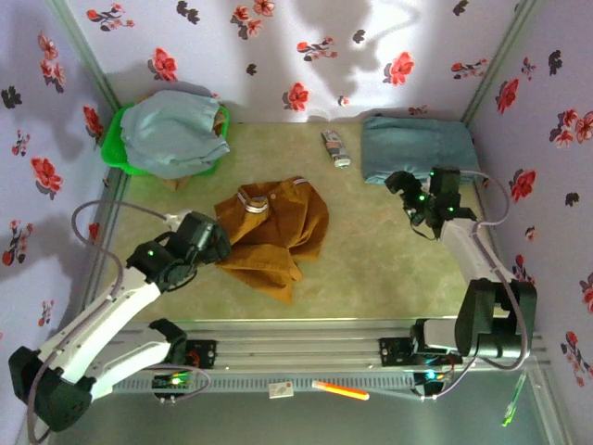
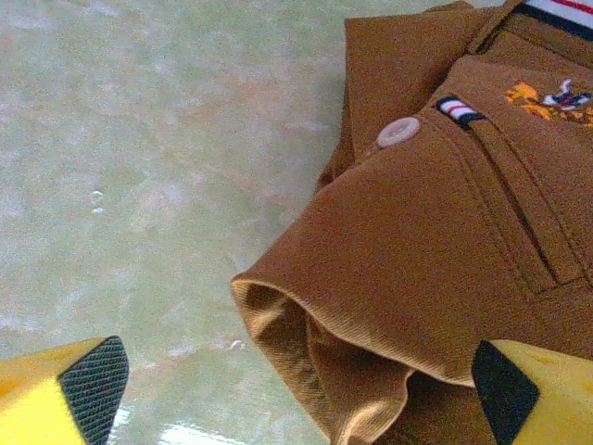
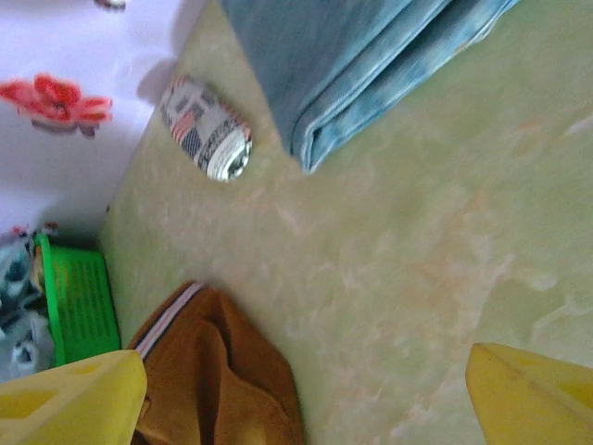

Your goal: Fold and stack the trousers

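**Crumpled mustard-brown cloth trousers (image 1: 273, 227) at the centre of the pale green table (image 1: 371, 269), top view.**
The left gripper (image 2: 298, 389), jaws spread wide and holding nothing, brackets a trouser-leg opening at the lower frame. The right gripper (image 3: 301, 399), equally wide, hangs over bare table, with the folded blue denim garment (image 3: 352, 56) at the top of the frame.

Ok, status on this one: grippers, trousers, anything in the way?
Left gripper open, straddling edge of trousers. Right gripper open above bare table. Trousers crumpled, unfolded. Folded jeans far right, not obstructing.
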